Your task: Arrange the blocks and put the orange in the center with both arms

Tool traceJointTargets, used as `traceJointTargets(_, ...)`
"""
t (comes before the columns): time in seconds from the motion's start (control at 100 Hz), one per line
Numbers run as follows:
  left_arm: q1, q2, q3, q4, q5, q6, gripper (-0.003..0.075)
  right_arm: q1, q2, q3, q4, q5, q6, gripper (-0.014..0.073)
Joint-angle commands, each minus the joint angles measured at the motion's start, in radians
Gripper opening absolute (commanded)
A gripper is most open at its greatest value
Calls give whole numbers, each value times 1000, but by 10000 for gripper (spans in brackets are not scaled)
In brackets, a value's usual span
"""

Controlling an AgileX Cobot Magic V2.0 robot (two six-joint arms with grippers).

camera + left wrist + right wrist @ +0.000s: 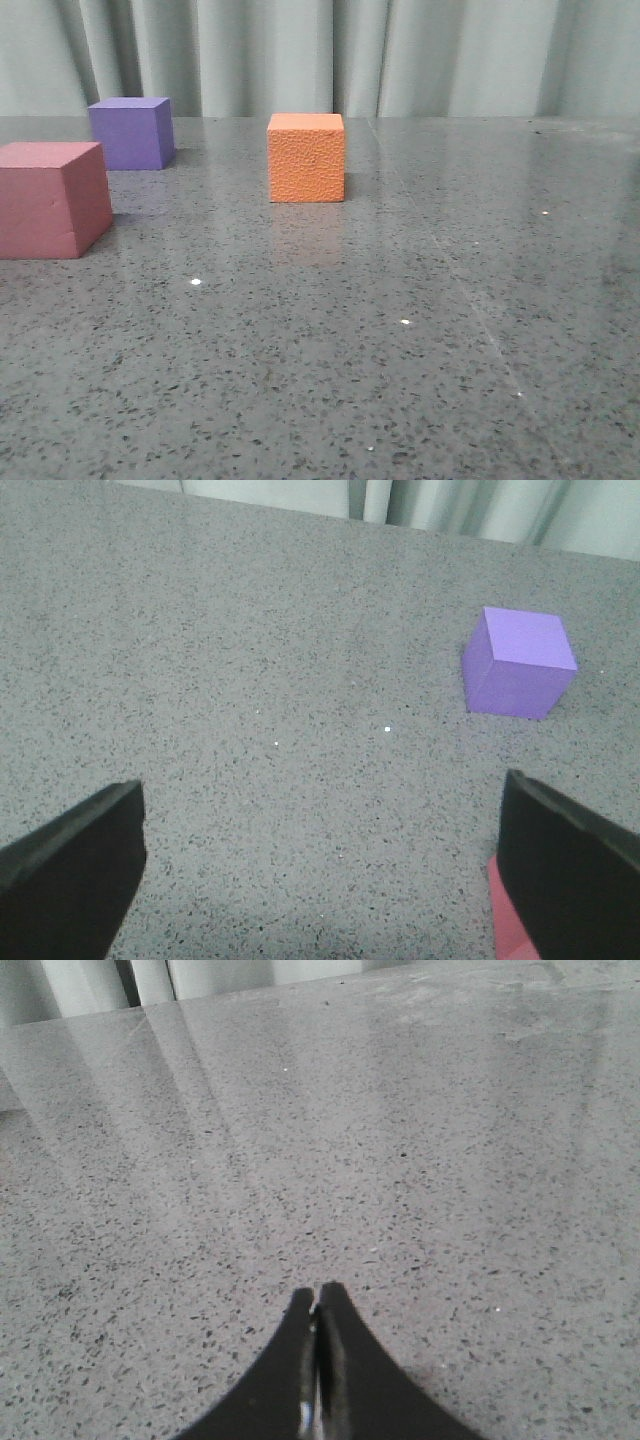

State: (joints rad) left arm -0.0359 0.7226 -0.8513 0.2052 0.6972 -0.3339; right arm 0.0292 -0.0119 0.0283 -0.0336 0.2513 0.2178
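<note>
Left gripper (320, 865) had its jaws spread wide, nothing between them, only bare grey speckled tabletop (250, 680). Both its fingers were cut off by the lower frame edge. Right gripper (317, 1305) had its jaws pressed together, tips touching, holding nothing, over bare table.

A sliver of the pinkish-red cube (505, 925) peeked out beside one left finger at lower right of the left wrist view, mostly hidden. Purple cube (520, 665) sat at right of that view, well apart from the fingers.

In the front view no arms showed. Orange cube (306, 157) stood upright at centre, apart from the others. Purple cube (131, 132) was at upper left; pinkish-red cube (52, 198) at left, cut off by the frame edge. Pale curtain (320, 55) ran behind. No containers present.
</note>
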Motion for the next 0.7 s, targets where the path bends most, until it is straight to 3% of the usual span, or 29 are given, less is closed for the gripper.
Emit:
traceJointTargets(0.0, -3, 7, -36, 5, -84, -2, 692, -1, -20, -14, -12, -86, -9, -61)
traceJointTargets(0.22, -54, 82, -82, -192, -89, 100, 691, -1, -20, -14, -12, -86, -9, -61)
traceJointTargets(0.44, -277, 258, -195, -205, -172, 89, 659, -1, -20, -14, -12, -86, -9, -61)
traceJointTargets(0.69, -507, 576, -397, 10, -194, -131, 658, -1, -20, -14, -12, -86, -9, -61)
